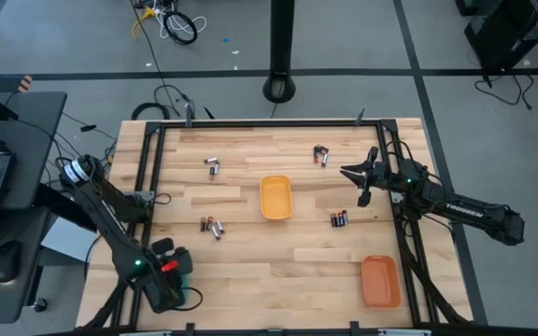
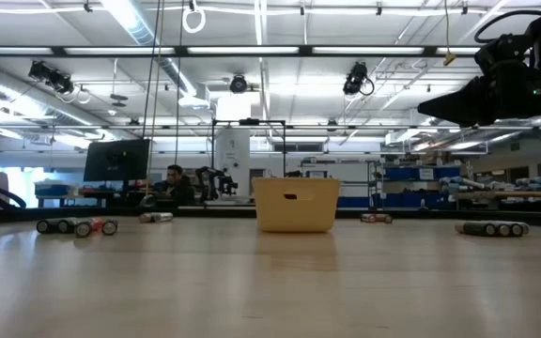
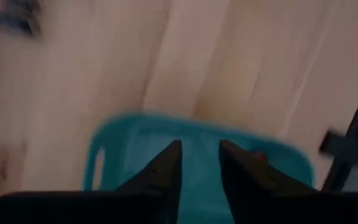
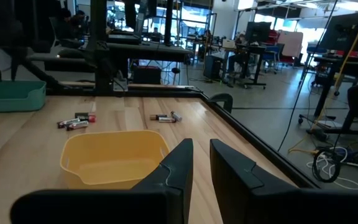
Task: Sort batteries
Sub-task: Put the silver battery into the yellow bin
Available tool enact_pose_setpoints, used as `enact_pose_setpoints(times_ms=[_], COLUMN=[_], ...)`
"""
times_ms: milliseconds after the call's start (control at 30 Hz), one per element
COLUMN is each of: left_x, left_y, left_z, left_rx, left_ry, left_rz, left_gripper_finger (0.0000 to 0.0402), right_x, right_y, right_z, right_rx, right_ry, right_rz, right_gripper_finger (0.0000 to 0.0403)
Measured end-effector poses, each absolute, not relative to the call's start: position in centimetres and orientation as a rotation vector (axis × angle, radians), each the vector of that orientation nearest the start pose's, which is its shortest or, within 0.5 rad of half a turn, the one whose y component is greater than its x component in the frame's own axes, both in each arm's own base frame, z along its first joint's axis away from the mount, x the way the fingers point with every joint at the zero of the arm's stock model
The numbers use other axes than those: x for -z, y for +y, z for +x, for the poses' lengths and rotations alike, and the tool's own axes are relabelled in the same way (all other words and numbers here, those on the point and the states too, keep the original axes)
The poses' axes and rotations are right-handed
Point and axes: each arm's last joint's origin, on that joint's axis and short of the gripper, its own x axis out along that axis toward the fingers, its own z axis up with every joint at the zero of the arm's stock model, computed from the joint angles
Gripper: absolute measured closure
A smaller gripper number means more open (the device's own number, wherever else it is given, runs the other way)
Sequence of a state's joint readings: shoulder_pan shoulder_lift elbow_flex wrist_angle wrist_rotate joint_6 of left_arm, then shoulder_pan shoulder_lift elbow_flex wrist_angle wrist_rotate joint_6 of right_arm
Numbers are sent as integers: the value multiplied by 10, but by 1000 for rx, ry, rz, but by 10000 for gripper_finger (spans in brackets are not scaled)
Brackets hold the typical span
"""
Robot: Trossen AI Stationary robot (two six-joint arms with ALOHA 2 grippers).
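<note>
Small batteries lie in four clusters on the wooden table: far left (image 1: 212, 166), far right (image 1: 320, 154), near left (image 1: 213, 227) and right (image 1: 339, 219). In the low view they show as low rows (image 2: 75, 226) (image 2: 492, 228). My left gripper (image 3: 201, 165) hovers open over the teal tray (image 3: 135, 149) at the table's near left corner. My right gripper (image 1: 356, 179) is held above the table's right side, right of the yellow tray (image 1: 276, 198). It points toward that tray (image 4: 114, 155), fingers (image 4: 201, 162) slightly apart and empty.
An orange tray (image 1: 379, 280) sits near the table's near right corner. The yellow tray (image 2: 295, 205) stands mid-table. A dark metal frame (image 1: 152, 163) runs along the table's left, far and right sides. People sit at desks in the room beyond the table (image 2: 172, 183).
</note>
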State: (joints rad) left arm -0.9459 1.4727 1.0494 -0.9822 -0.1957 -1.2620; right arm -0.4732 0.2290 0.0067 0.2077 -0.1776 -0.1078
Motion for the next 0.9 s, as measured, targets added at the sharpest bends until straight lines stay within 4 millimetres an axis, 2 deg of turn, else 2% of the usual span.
enact_pose_setpoints(times_ms=[167, 233, 433, 600, 767, 900], left_x=[-223, -218, -190, -171, -159, -151], left_y=[-199, -194, -160, -121, -76, -41], left_z=[176, 188, 230, 253, 263, 261], left_rx=[-160, -125, 8, 94, 110, 94], left_ry=[1185, 1126, 942, 743, 536, 445], left_rz=[-259, -240, -201, -177, -157, -126], left_gripper_finger=[375, 392, 397, 398, 399, 399], right_x=[-167, -167, -167, -167, -170, -176], right_y=[-46, -46, -46, -46, -46, -46], right_z=[101, 101, 101, 101, 101, 101], right_rx=[295, 295, 295, 295, 297, 296], right_ry=[29, 29, 29, 29, -5, -65], right_rz=[-103, -102, -102, -102, -114, -130], right_gripper_finger=[336, 336, 336, 336, 336, 336])
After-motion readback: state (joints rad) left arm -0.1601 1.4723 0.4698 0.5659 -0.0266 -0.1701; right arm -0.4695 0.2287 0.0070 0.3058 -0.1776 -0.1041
